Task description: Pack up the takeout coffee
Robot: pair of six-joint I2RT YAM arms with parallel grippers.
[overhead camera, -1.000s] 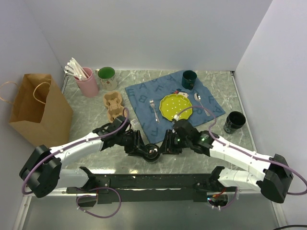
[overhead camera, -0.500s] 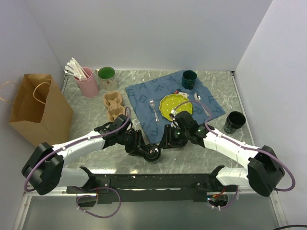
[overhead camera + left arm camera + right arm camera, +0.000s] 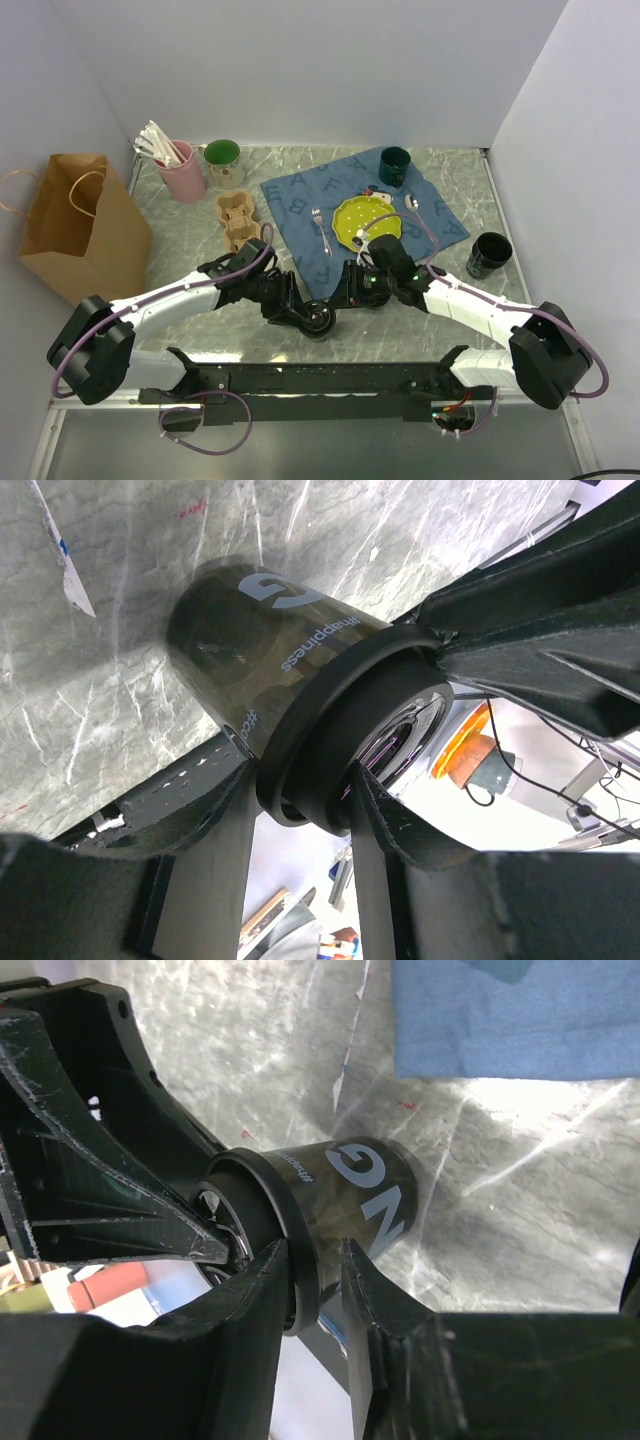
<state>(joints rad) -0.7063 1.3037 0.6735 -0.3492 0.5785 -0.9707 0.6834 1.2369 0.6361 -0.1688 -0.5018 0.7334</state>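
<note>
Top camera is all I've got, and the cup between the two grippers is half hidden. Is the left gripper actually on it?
Observer: Yes. The left wrist view shows the left gripper with a finger on each side of the lid of the cup, closed against it.
Operator: And the right gripper?
Observer: Its wrist view shows the right gripper straddling the lid's rim, with one finger on the lid's top side and one on the cup's wall side. I cannot tell whether it is pinching.
</note>
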